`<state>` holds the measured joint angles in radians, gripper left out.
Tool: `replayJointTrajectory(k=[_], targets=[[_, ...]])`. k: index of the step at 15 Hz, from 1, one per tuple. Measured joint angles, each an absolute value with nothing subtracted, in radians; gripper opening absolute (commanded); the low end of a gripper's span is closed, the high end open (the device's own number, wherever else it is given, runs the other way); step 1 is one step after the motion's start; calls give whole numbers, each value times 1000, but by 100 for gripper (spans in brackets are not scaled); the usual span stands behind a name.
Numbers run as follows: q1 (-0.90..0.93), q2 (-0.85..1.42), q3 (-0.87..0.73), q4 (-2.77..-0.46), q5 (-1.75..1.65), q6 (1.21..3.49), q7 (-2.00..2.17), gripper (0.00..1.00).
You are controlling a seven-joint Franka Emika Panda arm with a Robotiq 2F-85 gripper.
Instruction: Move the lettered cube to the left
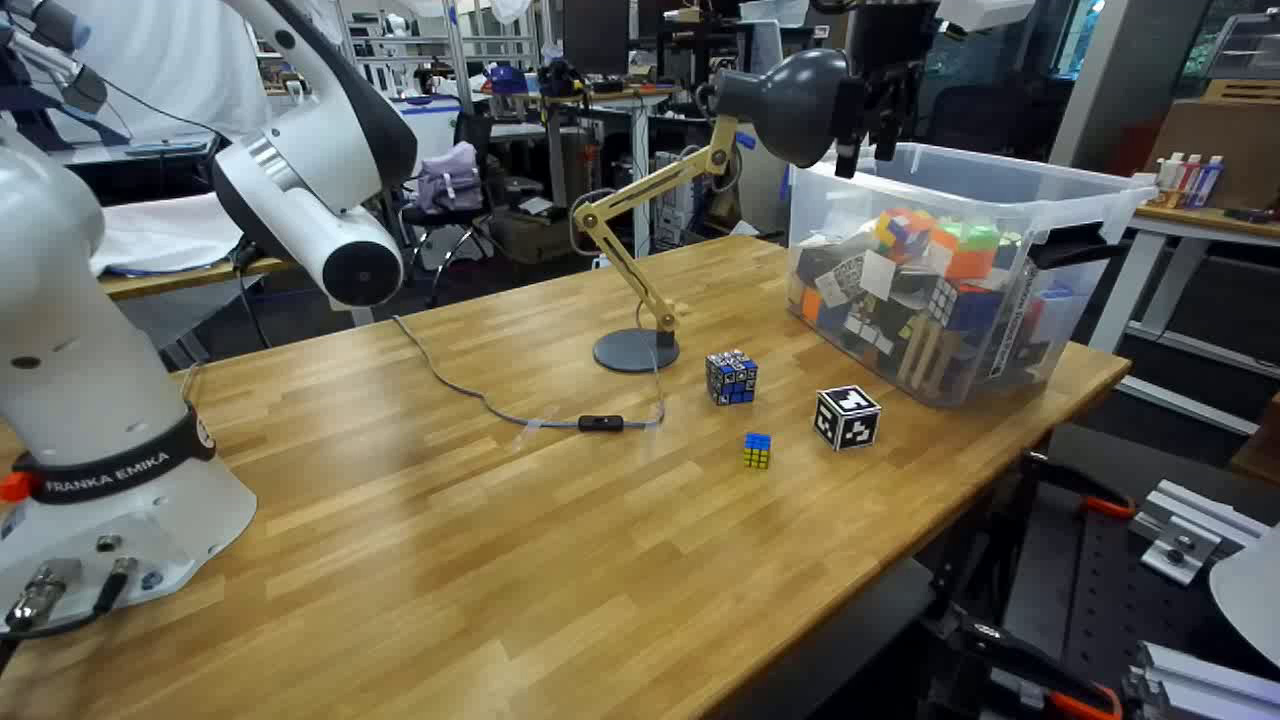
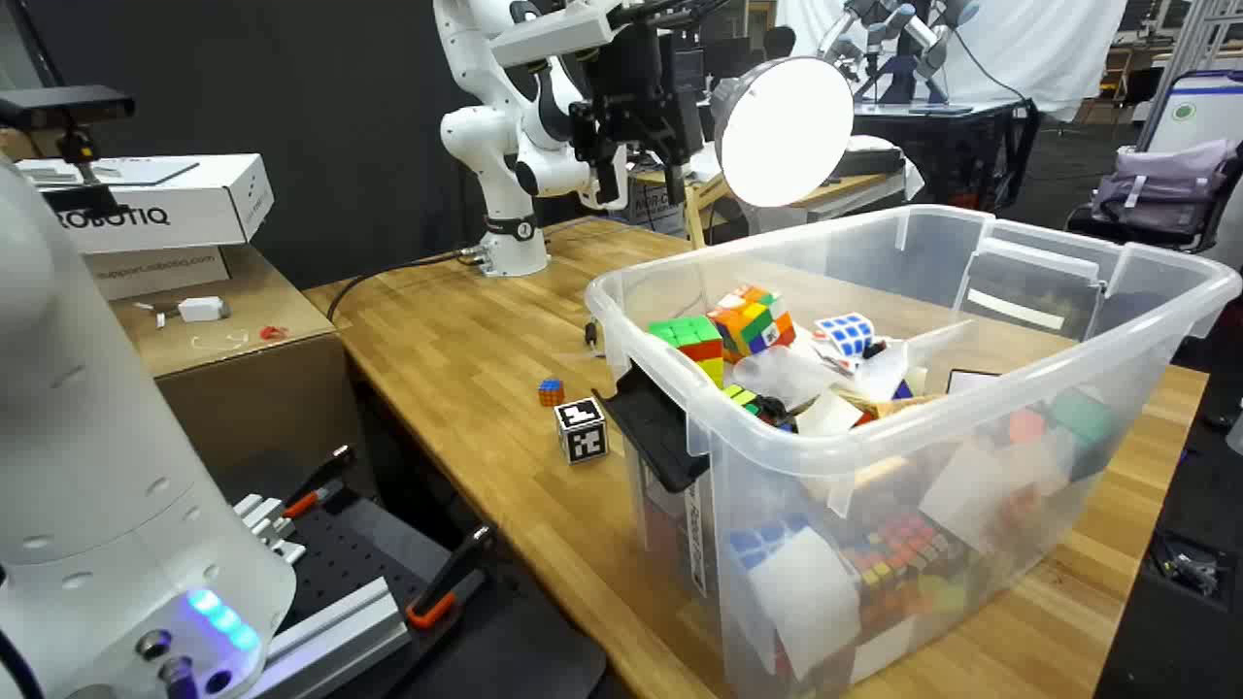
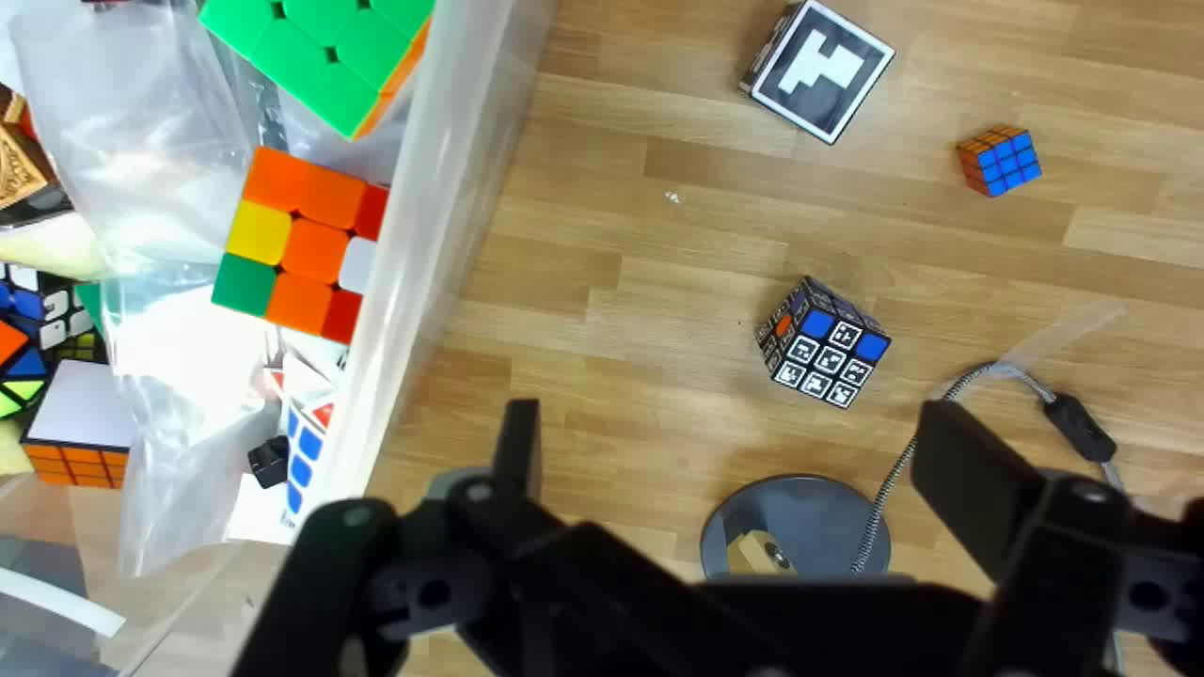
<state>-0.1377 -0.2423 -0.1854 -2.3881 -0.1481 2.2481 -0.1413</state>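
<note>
Across exterior views, left to right: box (image 2: 180, 223) reads ROBOTIQ, collar (image 1: 115, 474) FRANKA EMIKA; lettered cube (image 1: 732, 378) on worktop (image 1: 420, 560) between lamp base (image 1: 628, 352) and black-and-white cube (image 1: 848, 418); jaws spread, high up; bin label (image 1: 1015, 320) too blurred.

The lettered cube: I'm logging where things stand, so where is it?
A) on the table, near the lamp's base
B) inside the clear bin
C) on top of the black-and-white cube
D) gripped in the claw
A: in an exterior view the lettered cube sits on the table near the lamp's base, and the wrist view shows the open claw holding nothing.
</note>
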Motion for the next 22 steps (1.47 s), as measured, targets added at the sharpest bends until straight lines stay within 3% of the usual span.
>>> replayJointTrajectory(k=[22], targets=[[-81,-165,-121,-2362,-153,2261,-152,100]])
